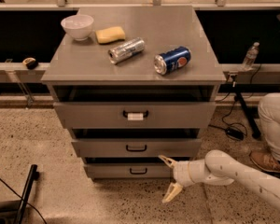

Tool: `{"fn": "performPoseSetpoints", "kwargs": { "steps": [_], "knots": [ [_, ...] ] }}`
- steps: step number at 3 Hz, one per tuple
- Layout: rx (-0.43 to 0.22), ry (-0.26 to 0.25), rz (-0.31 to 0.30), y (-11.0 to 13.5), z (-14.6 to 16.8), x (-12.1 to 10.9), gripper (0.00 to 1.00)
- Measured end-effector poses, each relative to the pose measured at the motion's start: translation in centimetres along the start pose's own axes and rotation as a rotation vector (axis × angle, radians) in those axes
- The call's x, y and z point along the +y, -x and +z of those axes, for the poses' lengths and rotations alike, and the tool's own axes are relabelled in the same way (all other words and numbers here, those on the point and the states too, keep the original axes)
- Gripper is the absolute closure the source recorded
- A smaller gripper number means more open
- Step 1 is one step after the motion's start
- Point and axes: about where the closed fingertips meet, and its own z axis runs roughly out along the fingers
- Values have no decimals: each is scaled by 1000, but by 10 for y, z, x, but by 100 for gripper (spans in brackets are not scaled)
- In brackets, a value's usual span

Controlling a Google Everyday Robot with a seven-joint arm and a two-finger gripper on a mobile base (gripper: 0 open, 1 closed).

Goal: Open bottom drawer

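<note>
The bottom drawer [113,171] is the lowest of three grey drawers in the metal cabinet, with a small black loop handle [138,171]. It looks shut or nearly shut. My gripper [168,178] is low at the right, on a white arm coming in from the lower right. It is open, with one fingertip near the drawer's upper right part and the other down near the floor. It is right of the handle and holds nothing.
The cabinet top [84,62] holds a white bowl [77,26], a yellow sponge [110,34], a silver can [126,50] and a blue can [172,60], both lying down. A person's leg [276,120] is at the right. A black bar [26,190] lies on the floor at the lower left.
</note>
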Motion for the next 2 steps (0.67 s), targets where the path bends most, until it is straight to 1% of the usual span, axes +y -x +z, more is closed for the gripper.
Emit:
{"fn": "performPoseSetpoints", "kwargs": {
  "steps": [1,2],
  "knots": [
    [133,-21,-3,-47,-7,4,0],
    [221,-2,-26,-82,-7,7,0]
  ]
}}
